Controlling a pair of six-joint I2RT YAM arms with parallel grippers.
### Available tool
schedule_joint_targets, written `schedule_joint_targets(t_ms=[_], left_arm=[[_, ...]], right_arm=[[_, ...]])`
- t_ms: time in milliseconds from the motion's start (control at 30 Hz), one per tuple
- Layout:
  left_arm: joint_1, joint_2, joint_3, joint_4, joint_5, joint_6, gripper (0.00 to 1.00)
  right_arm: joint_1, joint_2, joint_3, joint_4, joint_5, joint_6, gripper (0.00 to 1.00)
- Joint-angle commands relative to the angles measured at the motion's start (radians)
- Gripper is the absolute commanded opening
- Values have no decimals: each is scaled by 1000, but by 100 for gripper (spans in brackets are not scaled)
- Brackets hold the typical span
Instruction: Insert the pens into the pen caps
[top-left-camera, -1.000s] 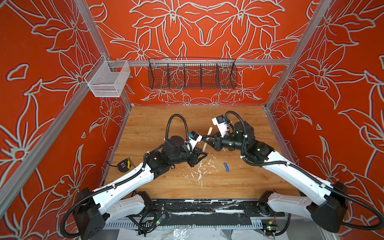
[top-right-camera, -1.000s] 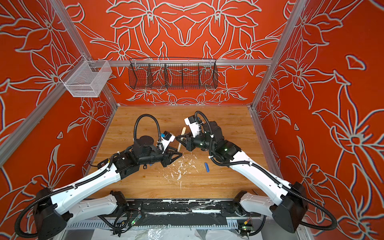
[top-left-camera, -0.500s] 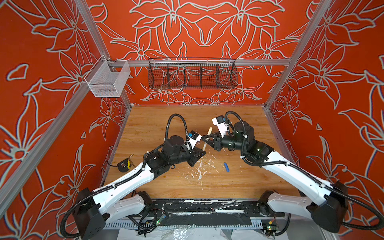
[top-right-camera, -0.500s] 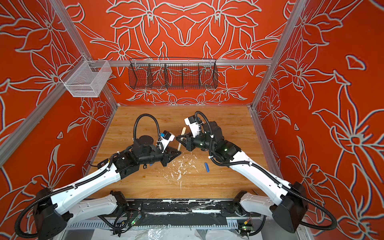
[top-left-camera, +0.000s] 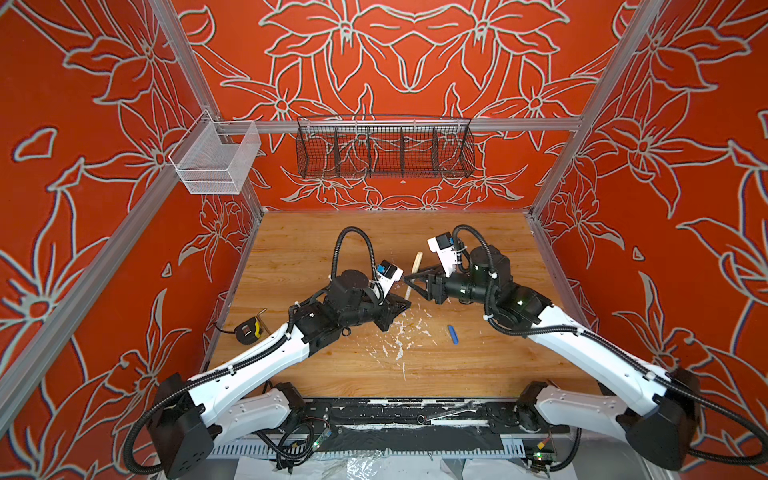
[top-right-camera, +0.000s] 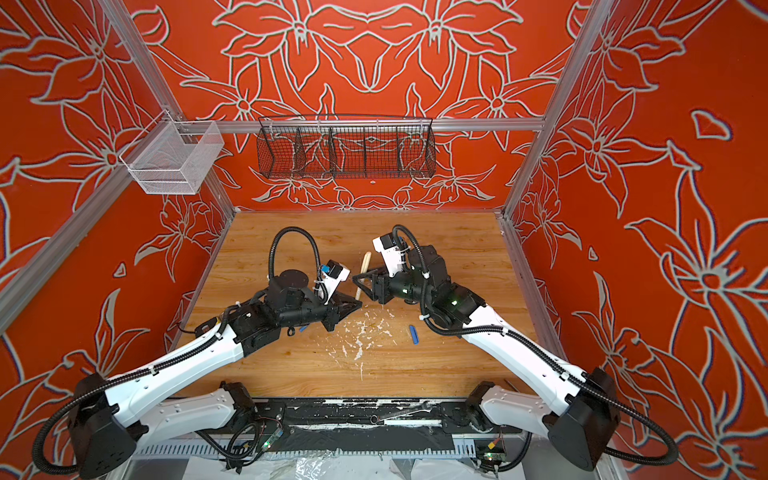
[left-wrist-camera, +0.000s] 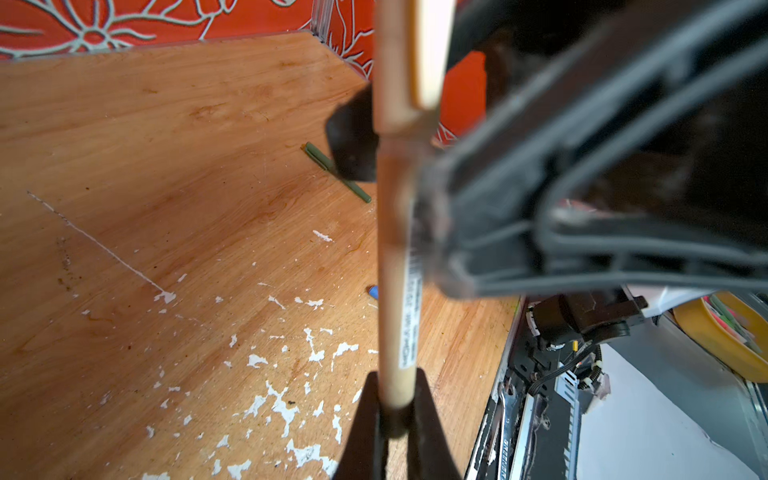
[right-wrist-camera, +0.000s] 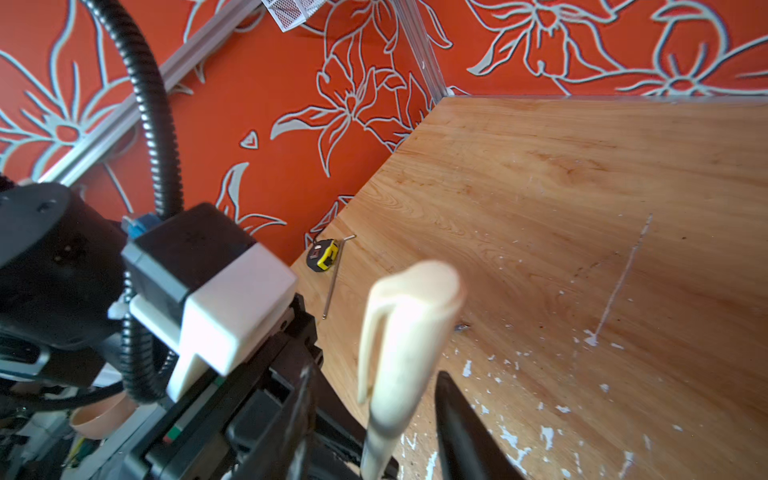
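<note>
The beige pen (top-left-camera: 415, 266) rises tilted from the left claw (top-left-camera: 406, 306) beside the right claw (top-left-camera: 410, 284), seemingly capped; a blue cap (top-left-camera: 453, 334) lies on the tabletop (top-left-camera: 332, 241).

Both top views are looking down from high above the front edge toward the back wall, sharing almost the whole scene: the wooden table (top-left-camera: 316, 249) and the black wire basket (top-left-camera: 384, 151). The left wrist view is looking from very near along the beige pen (left-wrist-camera: 392, 291), across the table toward the right side. The right wrist view is looking closely past the beige cap (right-wrist-camera: 409, 324) toward the left wall and the tape measure (right-wrist-camera: 322, 257), which a top view is showing too.
</note>
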Motion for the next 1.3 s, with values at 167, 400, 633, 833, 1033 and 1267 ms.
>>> schedule_joint_targets(t_ms=[167,400,633,833,1033,1267], left_arm=[[8,47,13,8,22,-4,0],[8,35,1,21,46,-8,0],[8,38,-7,23,59,-13,0],[8,41,-7,28,72,-14,0],[8,45,-7,33,91,-14,0],[8,43,-10,28,92,-12,0]], right_arm=[[-48,-108,-17,-104,73,-36,55],[-148,-89,5,-101,33,-18,58],[-161,-62,-3,29,-92,-8,59],[-162,-35,23,45,-107,-28,60],[-161,16,49,73,-142,-24,60],[-164,30,58,103,-159,-17,60]])
